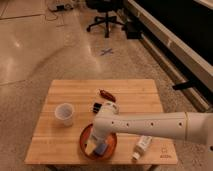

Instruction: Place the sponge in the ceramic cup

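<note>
End effector [95, 144]: wide, low over sponge [101, 149].
Sponge: flat on orange plate [114, 142], near worktop [130, 95] front edge.
Ceramic cup [64, 113]: upright, beside orange plate, apart.

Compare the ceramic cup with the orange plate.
The ceramic cup is white, narrow and tall-sided; the orange plate is wide and shallow. The cup looks empty; the plate holds the sponge, with the end effector low over it. Both are round and sit on the wooden table.
</note>
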{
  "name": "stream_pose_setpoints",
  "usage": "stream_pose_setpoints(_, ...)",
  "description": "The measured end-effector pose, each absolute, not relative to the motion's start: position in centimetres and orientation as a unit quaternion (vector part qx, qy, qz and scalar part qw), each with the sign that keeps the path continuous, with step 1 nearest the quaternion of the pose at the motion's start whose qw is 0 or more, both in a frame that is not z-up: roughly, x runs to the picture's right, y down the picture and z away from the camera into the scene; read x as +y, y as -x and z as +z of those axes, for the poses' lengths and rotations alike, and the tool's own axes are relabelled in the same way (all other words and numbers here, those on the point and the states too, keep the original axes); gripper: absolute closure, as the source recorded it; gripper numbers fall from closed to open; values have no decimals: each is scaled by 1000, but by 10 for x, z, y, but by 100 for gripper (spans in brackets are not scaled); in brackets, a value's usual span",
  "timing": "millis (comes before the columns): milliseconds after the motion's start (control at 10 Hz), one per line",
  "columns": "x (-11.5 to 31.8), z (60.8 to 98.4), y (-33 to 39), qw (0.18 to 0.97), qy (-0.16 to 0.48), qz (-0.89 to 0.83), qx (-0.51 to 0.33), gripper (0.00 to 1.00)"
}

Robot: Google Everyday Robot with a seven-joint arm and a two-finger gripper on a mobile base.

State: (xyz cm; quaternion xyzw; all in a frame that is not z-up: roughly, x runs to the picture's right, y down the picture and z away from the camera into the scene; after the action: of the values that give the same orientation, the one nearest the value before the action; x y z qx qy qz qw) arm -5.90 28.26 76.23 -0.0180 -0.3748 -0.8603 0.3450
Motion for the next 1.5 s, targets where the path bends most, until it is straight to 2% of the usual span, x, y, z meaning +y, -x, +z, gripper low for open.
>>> stream_pose_setpoints(200,289,765,63,343,21,-860,-377,24)
stream_pose_setpoints(300,291,767,68,345,23,-860,-376,36)
stream_pose_setpoints(500,291,768,72,351,22,-859,-372,52)
stream_pose_setpoints(800,279,763,80,366,10,-857,-363,84)
stream_pose_setpoints(1000,264,752,86,376,-6,-854,-361,100)
stream_pose_setpoints(1500,211,716,117,386,-85,-840,-371,100)
